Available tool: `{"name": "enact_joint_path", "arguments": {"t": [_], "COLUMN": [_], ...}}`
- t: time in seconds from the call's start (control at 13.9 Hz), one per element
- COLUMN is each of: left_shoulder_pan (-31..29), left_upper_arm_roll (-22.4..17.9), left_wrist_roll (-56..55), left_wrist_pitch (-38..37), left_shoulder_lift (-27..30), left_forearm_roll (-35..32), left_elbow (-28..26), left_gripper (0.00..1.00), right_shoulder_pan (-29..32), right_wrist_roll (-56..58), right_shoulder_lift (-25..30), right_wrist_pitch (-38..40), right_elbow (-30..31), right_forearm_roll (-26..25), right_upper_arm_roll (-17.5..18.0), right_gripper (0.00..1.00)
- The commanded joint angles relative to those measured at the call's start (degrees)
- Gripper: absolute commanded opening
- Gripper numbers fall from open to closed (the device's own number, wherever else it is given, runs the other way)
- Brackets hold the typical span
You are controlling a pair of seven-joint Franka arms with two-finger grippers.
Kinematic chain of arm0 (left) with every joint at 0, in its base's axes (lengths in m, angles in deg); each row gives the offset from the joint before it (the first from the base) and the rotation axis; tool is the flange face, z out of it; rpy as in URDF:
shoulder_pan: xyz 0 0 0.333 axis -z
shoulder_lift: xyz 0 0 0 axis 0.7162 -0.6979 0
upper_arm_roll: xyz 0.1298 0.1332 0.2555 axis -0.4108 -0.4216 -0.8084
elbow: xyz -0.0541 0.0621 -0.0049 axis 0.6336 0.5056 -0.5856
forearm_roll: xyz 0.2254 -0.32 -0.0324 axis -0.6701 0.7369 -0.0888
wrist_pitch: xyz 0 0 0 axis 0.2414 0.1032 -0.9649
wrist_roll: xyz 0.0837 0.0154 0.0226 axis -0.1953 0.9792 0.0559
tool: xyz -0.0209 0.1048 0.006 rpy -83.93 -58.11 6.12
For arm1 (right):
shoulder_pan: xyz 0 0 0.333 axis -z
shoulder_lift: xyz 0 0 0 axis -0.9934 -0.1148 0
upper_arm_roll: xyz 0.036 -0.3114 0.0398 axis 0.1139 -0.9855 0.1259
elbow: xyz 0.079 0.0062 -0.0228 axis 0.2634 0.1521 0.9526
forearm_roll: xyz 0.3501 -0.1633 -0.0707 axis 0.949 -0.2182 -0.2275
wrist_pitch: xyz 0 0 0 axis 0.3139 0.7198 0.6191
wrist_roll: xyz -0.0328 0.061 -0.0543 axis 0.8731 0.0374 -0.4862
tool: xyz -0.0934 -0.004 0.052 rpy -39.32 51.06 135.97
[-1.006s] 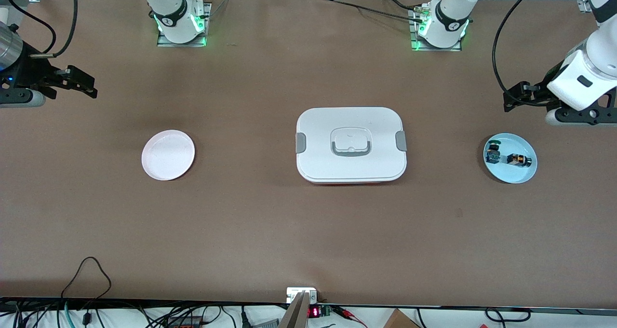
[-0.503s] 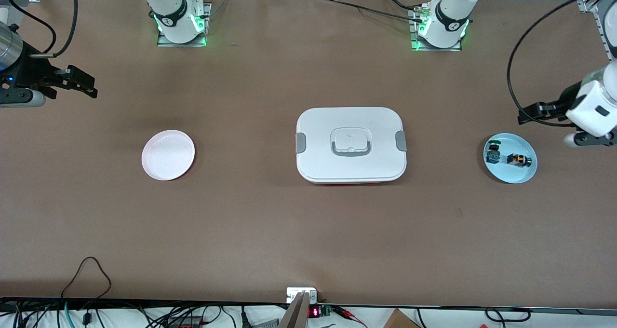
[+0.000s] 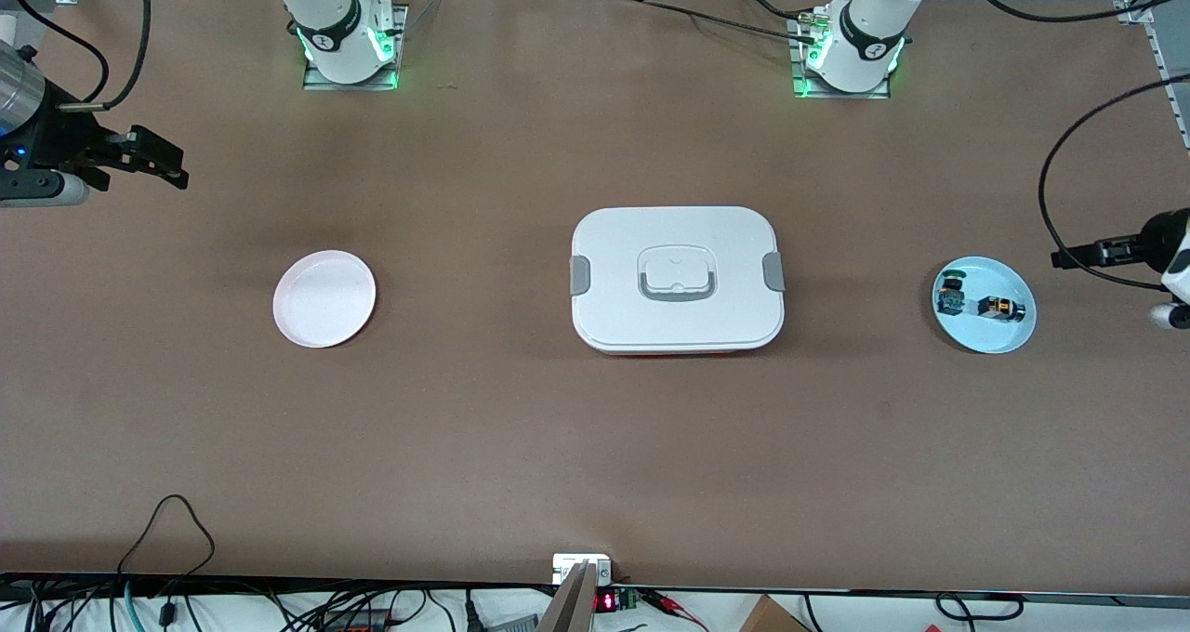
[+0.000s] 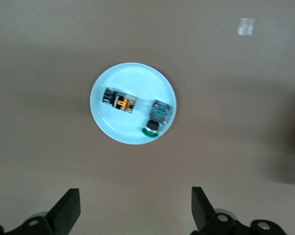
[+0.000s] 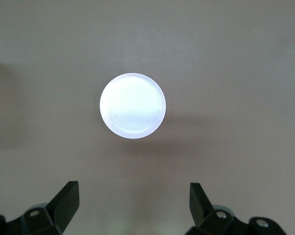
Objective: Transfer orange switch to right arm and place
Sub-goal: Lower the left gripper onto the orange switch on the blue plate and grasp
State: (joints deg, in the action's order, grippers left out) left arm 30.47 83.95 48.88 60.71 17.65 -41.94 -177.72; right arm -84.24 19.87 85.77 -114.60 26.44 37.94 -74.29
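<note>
The orange switch lies on its side on a light blue plate near the left arm's end of the table. It also shows in the left wrist view on that plate. My left gripper is open and empty, up over the bare table beside the blue plate; in its wrist view the jaws stand wide apart. My right gripper is open and empty and waits over the right arm's end of the table, wide open in its wrist view.
A small switch with green and blue parts shares the blue plate. An empty white plate lies toward the right arm's end. A white lidded box sits mid-table.
My left arm has swung out toward its end of the table, and its gripper now sits beside the blue plate. The right arm has not moved.
</note>
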Motion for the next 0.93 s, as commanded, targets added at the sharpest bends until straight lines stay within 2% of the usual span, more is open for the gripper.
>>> {"name": "enact_joint_path", "arguments": {"t": [0.0, 0.22, 0.86], "left_shoulder_pan": [-2.04, -2.13, -5.56], "left_upper_arm_roll": [0.61, 0.61, 0.70], "left_wrist_roll": [5.29, 11.70, 22.26], "left_wrist_pitch": [4.32, 11.44, 36.05], "left_shoulder_lift": [-4.86, -9.09, -10.50], "left_forearm_roll": [-1.12, -1.20, -1.12], "left_elbow": [1.83, -0.62, -16.17], "left_gripper": [1.00, 1.00, 1.00], "right_shoulder_pan": [0.13, 0.13, 0.13], "right_wrist_roll": [0.33, -0.20, -0.46], "right_shoulder_lift": [1.12, 1.04, 0.95], "right_wrist_pitch": [-0.23, -0.23, -0.14], "right_elbow": [0.96, 0.87, 0.87], "right_forearm_roll": [0.18, 0.18, 0.18], "right_upper_arm_roll": [0.06, 0.06, 0.06], "right_gripper": [1.00, 1.00, 1.00]}}
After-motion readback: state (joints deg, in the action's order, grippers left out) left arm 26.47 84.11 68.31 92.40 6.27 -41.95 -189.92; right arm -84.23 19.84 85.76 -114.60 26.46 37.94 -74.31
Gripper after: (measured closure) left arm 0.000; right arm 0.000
